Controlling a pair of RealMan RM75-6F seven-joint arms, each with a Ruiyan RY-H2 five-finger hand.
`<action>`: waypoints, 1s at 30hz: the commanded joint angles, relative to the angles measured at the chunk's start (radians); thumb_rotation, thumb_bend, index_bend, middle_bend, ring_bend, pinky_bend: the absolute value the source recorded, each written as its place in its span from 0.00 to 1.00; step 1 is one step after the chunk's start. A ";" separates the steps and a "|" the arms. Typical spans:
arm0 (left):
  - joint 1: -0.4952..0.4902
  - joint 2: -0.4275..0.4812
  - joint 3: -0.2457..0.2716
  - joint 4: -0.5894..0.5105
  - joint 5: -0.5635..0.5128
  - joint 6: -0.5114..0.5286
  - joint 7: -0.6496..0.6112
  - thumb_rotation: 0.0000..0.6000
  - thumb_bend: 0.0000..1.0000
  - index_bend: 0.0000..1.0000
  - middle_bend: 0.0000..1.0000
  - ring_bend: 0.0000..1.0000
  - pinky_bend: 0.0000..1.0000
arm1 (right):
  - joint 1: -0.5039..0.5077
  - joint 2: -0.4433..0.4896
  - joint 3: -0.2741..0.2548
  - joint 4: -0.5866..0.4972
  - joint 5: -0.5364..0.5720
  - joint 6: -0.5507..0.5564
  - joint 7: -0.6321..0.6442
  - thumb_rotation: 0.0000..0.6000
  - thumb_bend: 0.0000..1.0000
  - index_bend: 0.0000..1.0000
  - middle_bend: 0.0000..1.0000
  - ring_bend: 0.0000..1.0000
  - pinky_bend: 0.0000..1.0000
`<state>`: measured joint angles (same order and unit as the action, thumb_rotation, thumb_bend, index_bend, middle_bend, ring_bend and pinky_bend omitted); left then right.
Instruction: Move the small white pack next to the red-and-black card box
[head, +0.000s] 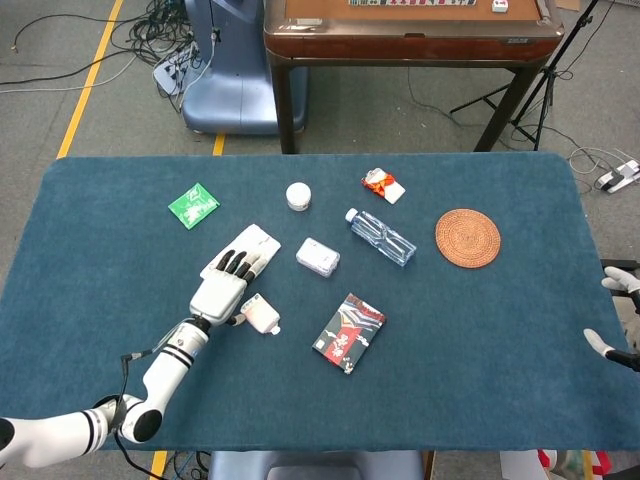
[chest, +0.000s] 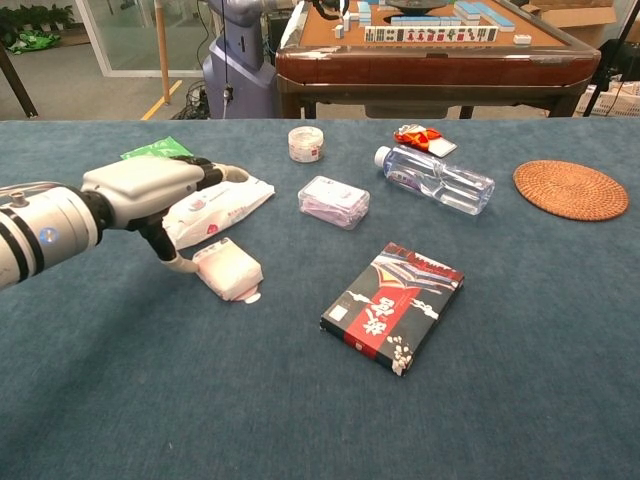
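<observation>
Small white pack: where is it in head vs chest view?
Head view: small white pack lies left of centre, just right of the left hand.
Chest view: it lies left of centre, below the hand.
Shared landmark: the red-and-black card box lies to the pack's right in both, apart from it.

I see the small white pack (head: 263, 314) (chest: 228, 269) lying flat on the table, a soft white packet with a pinkish tint, turned at an angle. The red-and-black card box (head: 349, 332) (chest: 393, 305) lies flat to its right, face up, slanted, apart from it with bare cloth between.
</observation>
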<state>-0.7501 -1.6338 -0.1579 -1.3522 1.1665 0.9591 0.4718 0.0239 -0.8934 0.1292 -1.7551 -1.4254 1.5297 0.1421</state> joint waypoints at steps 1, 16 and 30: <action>-0.011 -0.015 -0.005 0.017 -0.007 -0.013 -0.007 1.00 0.01 0.00 0.00 0.00 0.01 | 0.000 0.001 0.000 -0.001 0.000 -0.001 0.001 1.00 0.14 0.22 0.32 0.26 0.45; -0.079 -0.096 -0.034 0.061 -0.017 -0.041 -0.007 1.00 0.01 0.00 0.00 0.00 0.01 | -0.007 0.011 0.005 -0.001 0.005 0.011 0.023 1.00 0.14 0.22 0.32 0.26 0.45; -0.075 -0.089 -0.008 0.001 -0.035 -0.016 0.052 1.00 0.01 0.00 0.00 0.00 0.01 | -0.010 0.017 0.006 -0.001 -0.001 0.015 0.037 1.00 0.14 0.22 0.32 0.26 0.45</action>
<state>-0.8273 -1.7275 -0.1692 -1.3437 1.1346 0.9389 0.5164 0.0143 -0.8762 0.1348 -1.7562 -1.4261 1.5451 0.1791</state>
